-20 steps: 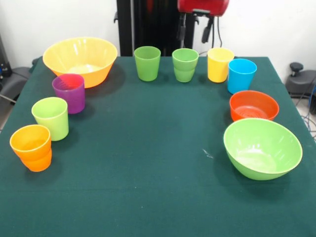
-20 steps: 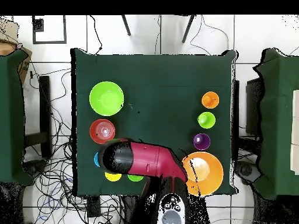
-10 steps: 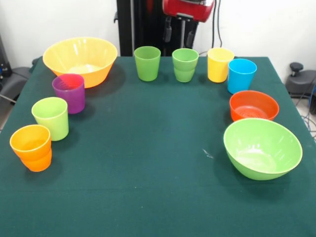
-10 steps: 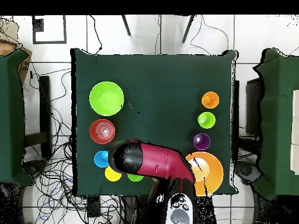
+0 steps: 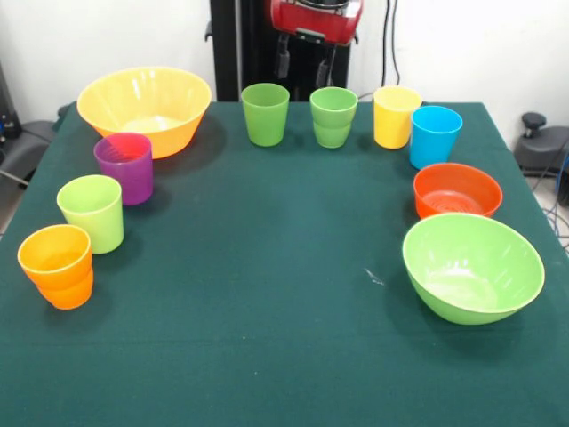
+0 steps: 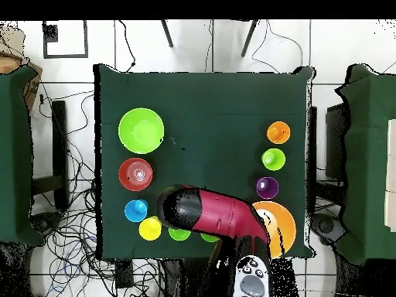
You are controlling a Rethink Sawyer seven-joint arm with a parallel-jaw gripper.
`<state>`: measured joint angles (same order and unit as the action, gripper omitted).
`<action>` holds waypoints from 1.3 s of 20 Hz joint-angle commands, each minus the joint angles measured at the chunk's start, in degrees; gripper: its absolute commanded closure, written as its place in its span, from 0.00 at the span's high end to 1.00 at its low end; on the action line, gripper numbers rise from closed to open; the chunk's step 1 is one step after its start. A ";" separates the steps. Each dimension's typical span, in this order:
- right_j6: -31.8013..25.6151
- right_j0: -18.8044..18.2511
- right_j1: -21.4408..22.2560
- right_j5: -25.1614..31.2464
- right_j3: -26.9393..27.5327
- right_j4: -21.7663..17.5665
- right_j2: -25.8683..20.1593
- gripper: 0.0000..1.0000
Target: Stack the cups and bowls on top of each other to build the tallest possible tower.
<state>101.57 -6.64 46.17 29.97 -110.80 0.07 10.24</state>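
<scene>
Along the table's [image 5: 267, 356] near edge nothing had shifted: the lime bowl [image 5: 472, 266] sat by the right edge with the red-orange bowl [image 5: 457, 189] just behind it, and the orange cup [image 5: 58, 265], lime cup [image 5: 92, 212] and purple cup [image 5: 124, 166] lined the left edge. At the far edge stood the orange bowl [image 5: 146, 107], two green cups [image 5: 265, 113], a yellow cup [image 5: 396, 116] and a blue cup [image 5: 435, 135]. I saw my gripper [image 5: 304, 60] had slid sideways over the half-second from above the yellow cup toward the green pair, empty, jaws apart. I judged stacking hadn't begun.
</scene>
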 commanded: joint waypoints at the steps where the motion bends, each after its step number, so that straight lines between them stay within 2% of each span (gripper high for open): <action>1: 1.43 -3.10 -1.54 -5.06 -0.26 -4.09 -4.64 1.00; 5: -0.61 -4.78 0.47 -2.96 -0.57 -4.52 -5.00 1.00; 10: -1.72 -6.56 0.15 -2.87 -0.17 -5.96 -5.56 1.00; 17: -3.93 -8.89 3.17 1.99 0.69 -7.11 -6.37 1.00; 26: -5.32 -11.33 3.69 3.54 1.18 -8.77 -8.06 1.00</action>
<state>101.57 -16.92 50.86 29.52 -110.82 -4.05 8.94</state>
